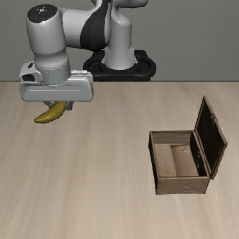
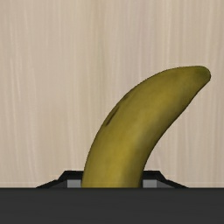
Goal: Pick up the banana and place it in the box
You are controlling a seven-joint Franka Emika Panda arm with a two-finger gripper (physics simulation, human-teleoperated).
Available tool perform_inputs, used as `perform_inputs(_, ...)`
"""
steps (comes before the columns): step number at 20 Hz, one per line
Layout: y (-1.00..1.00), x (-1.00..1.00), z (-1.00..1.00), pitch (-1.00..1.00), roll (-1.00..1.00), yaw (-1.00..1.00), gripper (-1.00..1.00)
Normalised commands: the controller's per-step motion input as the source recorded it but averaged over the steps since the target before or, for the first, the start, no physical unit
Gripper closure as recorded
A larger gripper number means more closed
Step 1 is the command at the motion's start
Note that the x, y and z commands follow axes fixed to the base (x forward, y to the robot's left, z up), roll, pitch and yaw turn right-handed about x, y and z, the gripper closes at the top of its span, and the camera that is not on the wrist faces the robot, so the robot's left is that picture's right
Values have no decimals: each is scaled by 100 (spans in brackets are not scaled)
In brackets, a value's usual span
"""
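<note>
A yellow banana [image 1: 51, 113] hangs just under my gripper [image 1: 58, 101] at the exterior view's left, above the wooden table [image 1: 103, 177]. In the wrist view the banana [image 2: 140, 122] rises from between the fingertips of my gripper [image 2: 114, 180], which is shut on its lower end. Its curved tip points away from the hand, with the table's planks behind it. The brown wooden box [image 1: 179, 163] stands at the exterior view's right, well away from the gripper. Its lid [image 1: 211, 136] stands open and upright along its right side, and nothing is visible on its floor.
My robot base [image 1: 119, 67] stands at the table's far edge. A wide stretch of bare tabletop lies between the gripper and the box.
</note>
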Motion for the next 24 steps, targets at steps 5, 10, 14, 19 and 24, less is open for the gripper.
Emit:
perform_inputs(5, 40, 0, 60, 0, 0, 0, 100)
perform_inputs(10, 100, 0, 0, 0, 0, 0, 100)
perform_inputs(14, 100, 0, 0, 0, 0, 0, 100)
perform_inputs(19, 100, 0, 0, 0, 0, 0, 100)
perform_inputs(24, 100, 0, 0, 0, 0, 0, 100)
